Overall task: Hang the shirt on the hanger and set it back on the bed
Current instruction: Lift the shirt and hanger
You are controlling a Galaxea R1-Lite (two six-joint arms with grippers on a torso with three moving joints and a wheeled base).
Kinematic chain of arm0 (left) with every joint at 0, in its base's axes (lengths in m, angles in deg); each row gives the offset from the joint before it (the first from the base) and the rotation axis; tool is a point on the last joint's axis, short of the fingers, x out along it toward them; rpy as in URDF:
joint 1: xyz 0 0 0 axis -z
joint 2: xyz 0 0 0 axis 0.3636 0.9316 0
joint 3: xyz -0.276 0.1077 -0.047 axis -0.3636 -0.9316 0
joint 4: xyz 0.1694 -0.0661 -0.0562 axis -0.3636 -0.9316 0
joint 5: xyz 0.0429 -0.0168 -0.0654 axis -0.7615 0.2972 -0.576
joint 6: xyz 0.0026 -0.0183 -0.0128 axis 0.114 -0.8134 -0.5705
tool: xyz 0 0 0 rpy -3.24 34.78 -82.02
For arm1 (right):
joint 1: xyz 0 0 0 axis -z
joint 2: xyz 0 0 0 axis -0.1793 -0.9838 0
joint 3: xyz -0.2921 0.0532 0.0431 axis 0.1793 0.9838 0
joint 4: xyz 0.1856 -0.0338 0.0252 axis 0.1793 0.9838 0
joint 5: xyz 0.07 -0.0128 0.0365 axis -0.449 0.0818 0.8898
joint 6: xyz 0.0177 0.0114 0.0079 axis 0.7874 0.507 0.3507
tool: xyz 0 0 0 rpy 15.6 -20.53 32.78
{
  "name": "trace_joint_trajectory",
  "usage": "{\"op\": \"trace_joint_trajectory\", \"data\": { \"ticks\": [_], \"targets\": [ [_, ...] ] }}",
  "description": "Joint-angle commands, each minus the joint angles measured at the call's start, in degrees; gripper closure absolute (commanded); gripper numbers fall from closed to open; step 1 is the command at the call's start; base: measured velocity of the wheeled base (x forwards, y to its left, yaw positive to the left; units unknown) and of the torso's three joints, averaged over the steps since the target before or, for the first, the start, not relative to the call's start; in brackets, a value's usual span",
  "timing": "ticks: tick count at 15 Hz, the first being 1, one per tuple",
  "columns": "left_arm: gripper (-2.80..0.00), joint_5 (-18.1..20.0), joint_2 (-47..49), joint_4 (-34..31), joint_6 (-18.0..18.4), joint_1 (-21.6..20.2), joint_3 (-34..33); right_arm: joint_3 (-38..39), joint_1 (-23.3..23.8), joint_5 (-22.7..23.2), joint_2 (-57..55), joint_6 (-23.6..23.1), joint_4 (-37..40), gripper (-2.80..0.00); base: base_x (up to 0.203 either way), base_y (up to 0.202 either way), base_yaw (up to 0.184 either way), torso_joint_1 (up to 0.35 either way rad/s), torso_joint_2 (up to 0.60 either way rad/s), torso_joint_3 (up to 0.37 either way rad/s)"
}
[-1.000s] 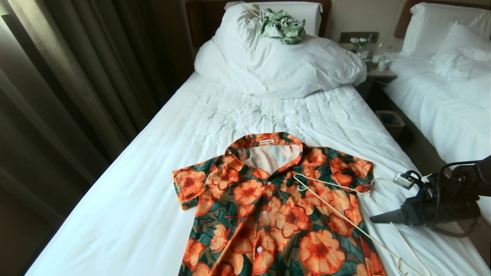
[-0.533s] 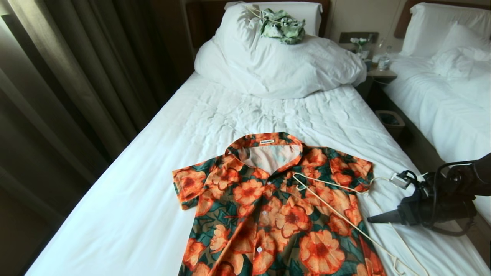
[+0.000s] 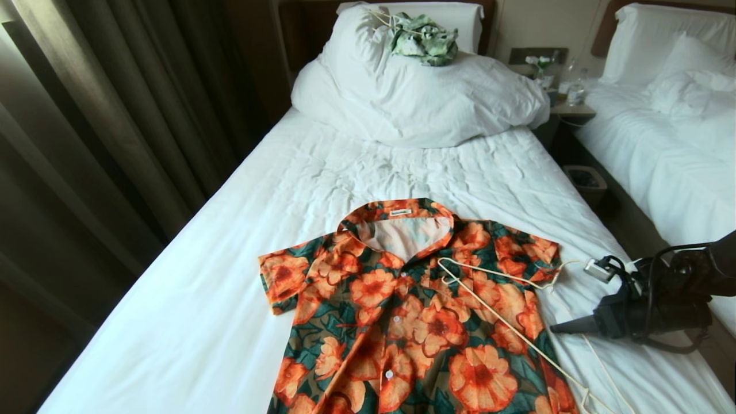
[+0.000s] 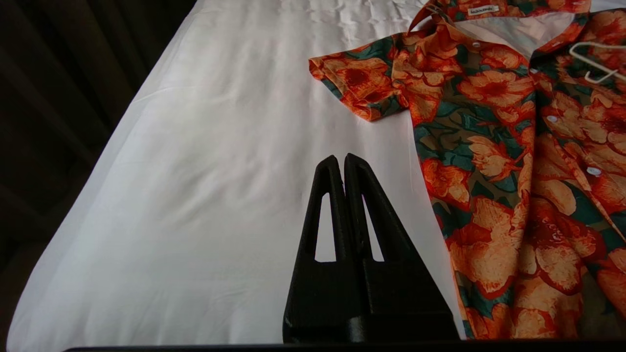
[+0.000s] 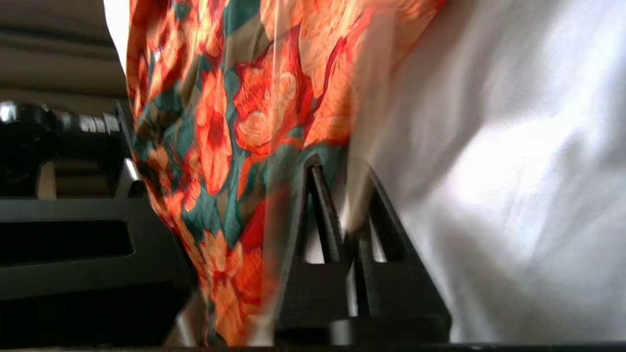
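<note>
The floral shirt [image 3: 414, 310] lies flat, front up, at the foot end of the bed [image 3: 230, 259], collar toward the pillows. The cream wire hanger [image 3: 506, 322] rests across its right shoulder and runs toward the bed's right edge. There the right tool [image 3: 555, 329] has its tips nearly together around a hanger wire. The left tool [image 4: 341, 159] hovers closed over bare sheet beside the left sleeve.
</note>
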Motion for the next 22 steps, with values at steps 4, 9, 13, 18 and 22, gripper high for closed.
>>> {"op": "trace_joint_trajectory", "data": {
  "ticks": [4, 9, 13, 18, 22],
  "targets": [
    [0.0, 0.0, 0.0, 0.0, 0.0, 0.0, 0.0, 2.0, 1.7, 0.6, 5.6, -0.2, 0.2, 0.0, 0.0, 0.0, 0.0, 0.0, 0.0, 0.0],
    [0.0, 0.0, 0.0, 0.0, 0.0, 0.0, 0.0, 4.5, 3.4, 2.2, 12.1, -0.2, 0.3, 0.0, 0.0, 0.0, 0.0, 0.0, 0.0, 0.0],
    [0.0, 0.0, 0.0, 0.0, 0.0, 0.0, 0.0, 4.9, 4.2, 3.2, 17.8, -0.7, 0.0, 0.0, 0.0, 0.0, 0.0, 0.0, 0.0, 0.0],
    [0.0, 0.0, 0.0, 0.0, 0.0, 0.0, 0.0, 4.8, 5.9, 4.2, 21.8, -8.1, -0.2, 0.0, 0.0, 0.0, 0.0, 0.0, 0.0, 0.0],
    [0.0, 0.0, 0.0, 0.0, 0.0, 0.0, 0.0, 7.4, 6.7, 5.1, 24.9, -16.6, -0.2, 0.0, 0.0, 0.0, 0.0, 0.0, 0.0, 0.0]
  ]
}}
